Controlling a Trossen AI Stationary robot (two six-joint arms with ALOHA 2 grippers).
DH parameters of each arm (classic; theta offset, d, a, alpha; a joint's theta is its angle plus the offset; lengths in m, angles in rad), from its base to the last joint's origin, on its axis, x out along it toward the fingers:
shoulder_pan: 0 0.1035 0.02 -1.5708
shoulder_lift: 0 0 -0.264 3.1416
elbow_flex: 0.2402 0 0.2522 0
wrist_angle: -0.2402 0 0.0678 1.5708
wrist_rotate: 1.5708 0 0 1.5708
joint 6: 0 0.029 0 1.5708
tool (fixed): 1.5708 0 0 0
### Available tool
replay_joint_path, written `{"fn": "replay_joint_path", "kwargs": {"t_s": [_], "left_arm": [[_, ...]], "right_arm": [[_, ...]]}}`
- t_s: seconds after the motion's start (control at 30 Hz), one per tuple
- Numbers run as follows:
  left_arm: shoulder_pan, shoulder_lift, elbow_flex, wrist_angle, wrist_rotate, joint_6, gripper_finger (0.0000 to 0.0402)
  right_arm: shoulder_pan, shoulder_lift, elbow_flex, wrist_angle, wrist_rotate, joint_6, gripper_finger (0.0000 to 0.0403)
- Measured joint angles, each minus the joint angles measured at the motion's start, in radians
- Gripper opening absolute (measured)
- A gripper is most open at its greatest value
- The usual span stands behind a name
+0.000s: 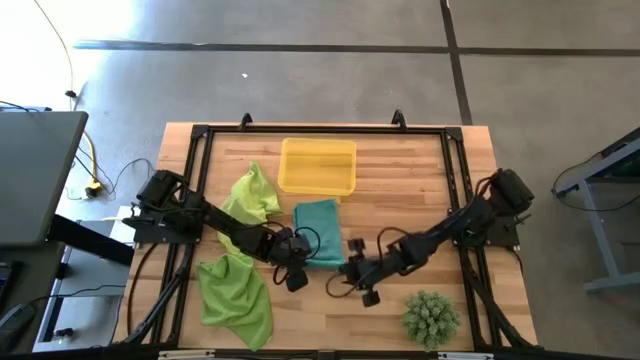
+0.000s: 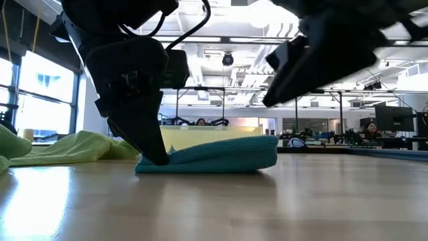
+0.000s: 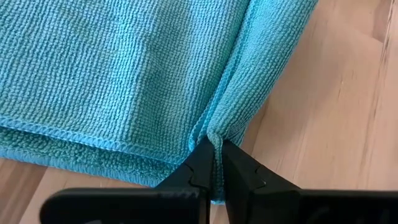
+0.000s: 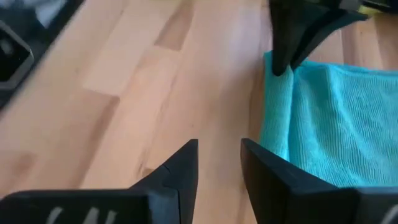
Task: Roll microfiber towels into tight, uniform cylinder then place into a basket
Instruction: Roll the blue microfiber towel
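Nearest the wrist lens, the left gripper [image 3: 217, 168] was pinched shut on a folded corner of the teal towel [image 3: 124, 74], its tips low against the wooden surface [image 2: 267, 201]. That hold looked meant to anchor the cloth's edge so a roll could begin there instead of the towel sliding. The teal towel lay folded flat at the middle of the surface, just in front of the yellow basket [image 1: 317, 168], which held nothing visible. Just beside the towel's other edge, the right gripper [image 4: 219, 163] hung above bare wood with its fingers parted narrowly and nothing between them, apparently free to take a new grip. Two lime-green towels waited on the left side, unrolled: one crumpled [image 1: 250, 197] beside the basket, the other spread [image 1: 236, 293] near the front edge. A spiky green plant [image 1: 431, 317] sat apart at the front right, clear of the work.
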Motion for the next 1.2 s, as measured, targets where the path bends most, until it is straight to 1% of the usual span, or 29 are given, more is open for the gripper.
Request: {"fn": "replay_joint_path", "kwargs": {"t_s": [0.07,0.2,0.4,0.53,0.8,0.97,1.07,1.2], "left_arm": [[0.000,0.000,0.000,0.001,0.000,0.000,0.0012],[0.000,0.000,0.000,0.002,0.000,0.003,0.0012],[0.000,0.001,-0.001,0.002,-0.001,0.002,0.0012],[0.000,0.001,-0.001,0.002,-0.001,0.002,0.0012],[0.001,0.002,-0.001,0.002,-0.004,0.000,0.0012],[0.001,0.002,-0.002,0.004,-0.005,0.000,0.0012],[0.001,0.002,-0.002,0.007,-0.006,0.000,0.0012],[0.001,0.002,-0.003,0.015,-0.005,0.000,0.0012]], "right_arm": [[0.014,0.025,0.000,0.005,0.033,-0.026,0.0112],[0.014,0.078,0.000,0.005,0.050,-0.045,0.0112],[0.009,0.099,0.000,0.007,0.204,-0.108,0.0112],[0.003,0.099,0.000,0.007,0.241,-0.148,0.0112],[-0.042,0.107,0.000,-0.007,0.210,-0.104,0.0112],[-0.063,0.130,0.000,-0.018,0.130,-0.070,0.0115],[-0.075,0.140,0.000,-0.027,0.075,-0.021,0.0126],[-0.076,0.151,0.002,-0.026,0.084,-0.007,0.0152]]}}
